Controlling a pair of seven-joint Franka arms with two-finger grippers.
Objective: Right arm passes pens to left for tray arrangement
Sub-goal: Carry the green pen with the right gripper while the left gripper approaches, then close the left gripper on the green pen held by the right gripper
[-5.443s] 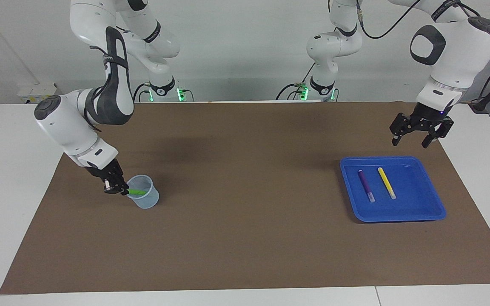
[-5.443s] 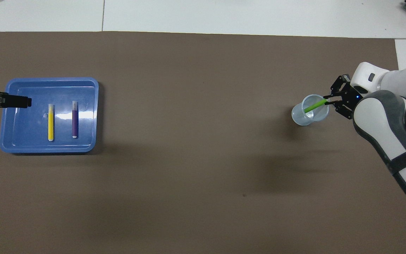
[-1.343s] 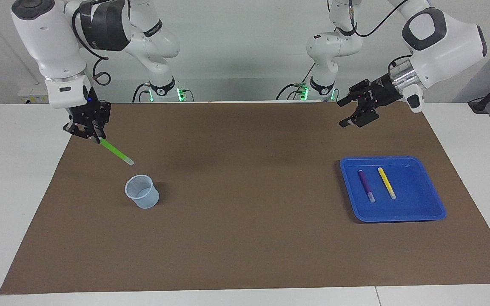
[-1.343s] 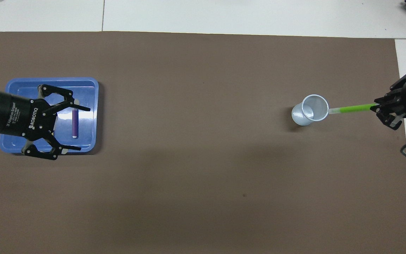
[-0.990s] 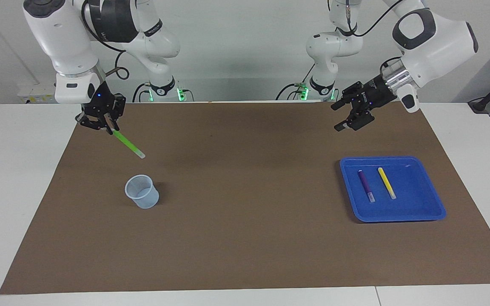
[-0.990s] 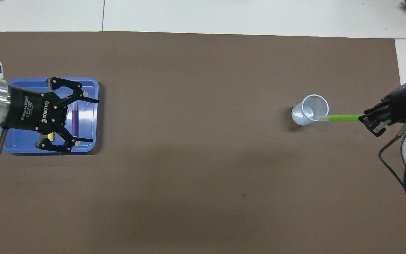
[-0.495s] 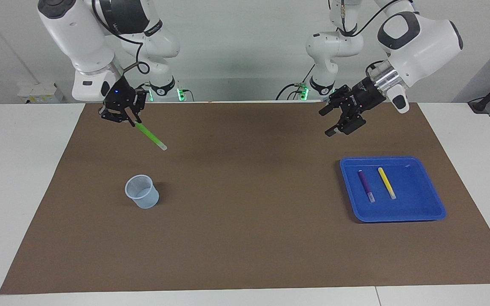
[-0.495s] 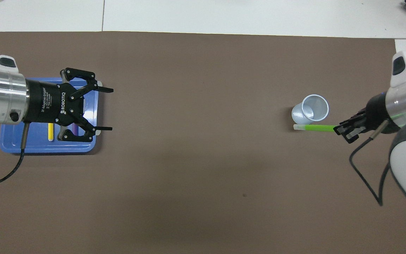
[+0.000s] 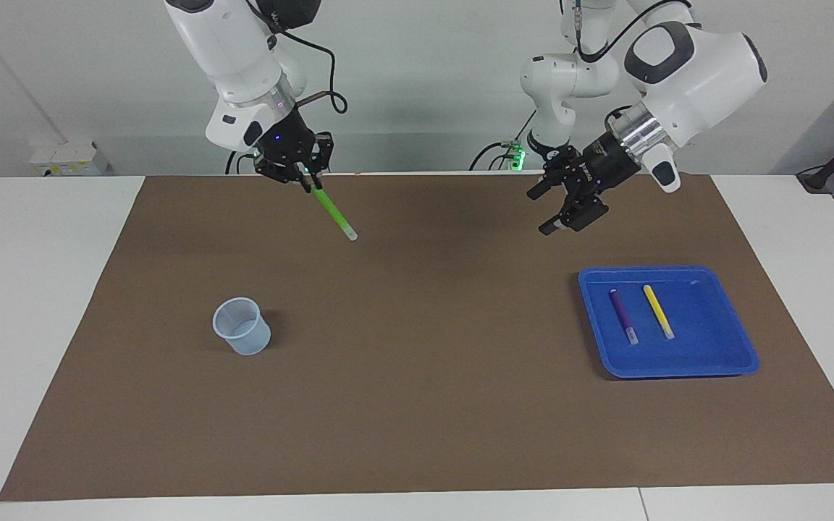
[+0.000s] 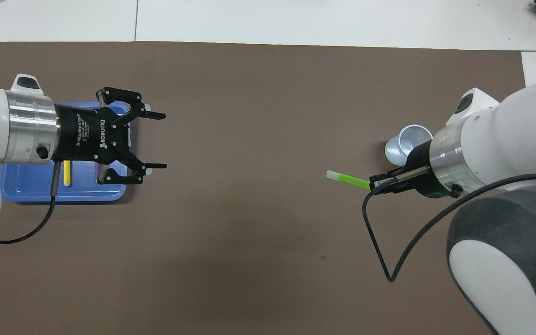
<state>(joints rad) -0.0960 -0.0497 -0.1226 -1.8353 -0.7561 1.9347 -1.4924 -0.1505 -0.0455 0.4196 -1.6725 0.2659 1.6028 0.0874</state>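
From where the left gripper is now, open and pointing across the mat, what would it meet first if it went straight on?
Probably the green pen held out by the right gripper. The left gripper faces it with only bare mat between them, though their heights may differ.

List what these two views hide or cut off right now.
- Overhead view: the left gripper covers much of the tray, most of the purple pen and the upper yellow pen.
- Overhead view: the right arm overlaps the cup.
- Facing view: the right gripper hides the green pen's gripped end.
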